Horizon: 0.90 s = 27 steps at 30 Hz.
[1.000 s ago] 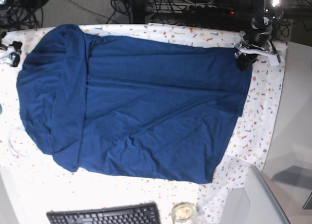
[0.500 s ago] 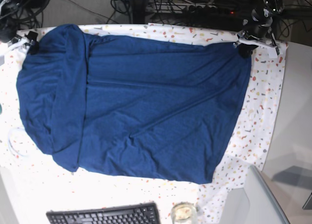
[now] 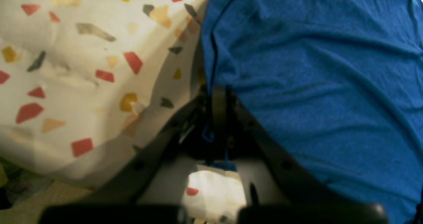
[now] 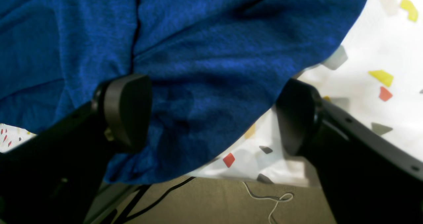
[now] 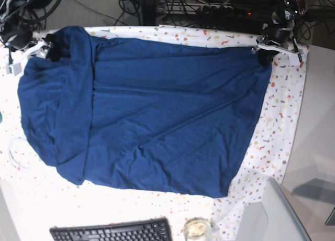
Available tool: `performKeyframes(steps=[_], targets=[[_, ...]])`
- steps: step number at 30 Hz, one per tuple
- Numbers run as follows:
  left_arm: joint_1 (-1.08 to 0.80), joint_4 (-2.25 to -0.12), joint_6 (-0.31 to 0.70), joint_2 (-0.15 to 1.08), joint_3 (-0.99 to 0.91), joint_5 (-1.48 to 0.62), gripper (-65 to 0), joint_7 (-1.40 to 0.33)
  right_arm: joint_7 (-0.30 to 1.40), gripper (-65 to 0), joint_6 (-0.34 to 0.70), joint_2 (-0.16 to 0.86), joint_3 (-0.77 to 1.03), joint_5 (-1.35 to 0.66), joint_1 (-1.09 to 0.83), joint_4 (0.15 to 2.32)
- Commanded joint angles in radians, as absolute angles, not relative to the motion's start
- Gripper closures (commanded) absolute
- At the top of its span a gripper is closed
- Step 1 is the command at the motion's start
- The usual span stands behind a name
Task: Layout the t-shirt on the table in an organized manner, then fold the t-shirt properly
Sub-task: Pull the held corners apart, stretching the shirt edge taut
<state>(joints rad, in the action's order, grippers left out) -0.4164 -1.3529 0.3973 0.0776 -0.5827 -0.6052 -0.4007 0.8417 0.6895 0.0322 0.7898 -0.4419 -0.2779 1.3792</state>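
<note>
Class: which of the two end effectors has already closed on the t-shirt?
The left end effector, pinching the t-shirt hem; the right end effector gapes open.

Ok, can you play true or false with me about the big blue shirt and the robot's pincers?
1. The t-shirt lies spread on the speckled table. True.
2. The left pincer is wide open. False: it is shut, pinching the shirt's edge.
3. The right pincer is open, with one pad on the shirt and the other over the table cloth. True.
4. A black keyboard lies on top of the shirt. False: it sits apart from the shirt, at the table's near edge in the base view.
5. The shirt has a big picture printed on it. False: it is plain blue.
</note>
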Motion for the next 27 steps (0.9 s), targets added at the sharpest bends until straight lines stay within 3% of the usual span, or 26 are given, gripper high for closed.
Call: performKeyframes(steps=[1, 3, 5, 11, 15, 20, 27], targets=[[-0.421, -1.365, 0.409, 0.088, -0.588, -0.615, 0.0, -0.381, 0.869, -54.2, 0.698, 0.031, 0.783, -0.438, -0.283, 1.379], [-0.421, -1.363, 0.409, 0.088, -0.588, -0.615, 0.0, -0.381, 0.869, -53.4, 0.698, 0.031, 0.783, -0.441, -0.283, 1.374], [-0.421, -1.363, 0.409, 0.088, -0.588, -0.615, 0.0, -0.381, 0.869, -48.2, 0.698, 0.03, 0.783, -0.441, -0.285, 1.371], [-0.426, -1.371, 0.409, 0.088, -0.588, -0.615, 0.0, -0.381, 0.869, -23.1, 0.698, 0.033, 0.783, -0.441, -0.285, 1.369], [-0.443, -1.386, 0.409, 0.088, -0.588, -0.613, 0.0, -0.381, 0.871, -0.2, 0.698, 0.038, 0.785, -0.438, -0.285, 1.382], [-0.509, -1.483, 0.409, 0.088, -0.588, -0.611, 0.0, -0.39, 0.987, 0.0, 0.698, 0.061, 0.792, -0.437, -0.285, 1.469], [-0.532, -1.592, 0.409, 0.081, -0.696, -0.611, 0.0, -0.558, 1.132, 0.0, 0.698, 0.062, 0.794, -0.414, -0.292, 1.626]])
